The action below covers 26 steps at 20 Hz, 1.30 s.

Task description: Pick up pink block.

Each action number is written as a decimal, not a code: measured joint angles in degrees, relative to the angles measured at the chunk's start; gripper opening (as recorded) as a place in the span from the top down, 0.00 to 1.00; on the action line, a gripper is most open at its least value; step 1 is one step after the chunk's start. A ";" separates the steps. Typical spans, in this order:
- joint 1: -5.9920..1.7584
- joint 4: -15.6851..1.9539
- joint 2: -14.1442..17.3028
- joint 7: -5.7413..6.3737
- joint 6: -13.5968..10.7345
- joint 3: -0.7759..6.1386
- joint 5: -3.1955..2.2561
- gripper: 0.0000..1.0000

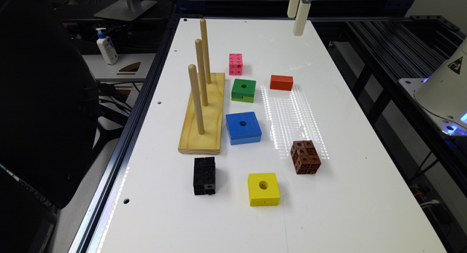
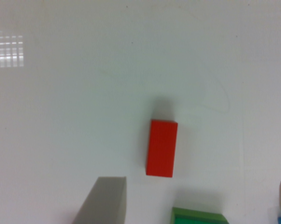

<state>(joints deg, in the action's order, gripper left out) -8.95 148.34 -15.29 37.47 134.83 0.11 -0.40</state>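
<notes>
Exterior view: small bright pink snap-cube block [image 1: 235,63] sitting at far end of white table [image 1: 328,209], green square block with hole [image 1: 243,90] just beside it, wooden peg base [image 1: 204,114] near. Gripper [image 1: 299,12] hanging high, well apart; descent risking nudging green block. Open room lying toward far edge.

Wrist view: red-orange solid brick [image 2: 162,147] sitting centred, risking wrong pick. Gripper jaws standing apart, holding nothing.

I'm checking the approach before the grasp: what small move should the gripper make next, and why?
Probably shift sideways toward the pink block before descending. The wrist view looks down on the red brick and a green block's edge, while the pink block sits beyond the green one, untouched.
</notes>
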 joint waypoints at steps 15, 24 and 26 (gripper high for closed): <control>-3.82 -3.89 3.39 -3.76 0.00 -0.03 -0.07 0.00; -4.57 -8.88 8.40 -4.41 0.03 -0.03 -0.07 0.00; -4.69 -10.24 9.73 -4.53 0.03 -0.03 -0.07 0.00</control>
<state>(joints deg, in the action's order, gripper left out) -13.64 138.10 -5.56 32.93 134.86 0.09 -0.47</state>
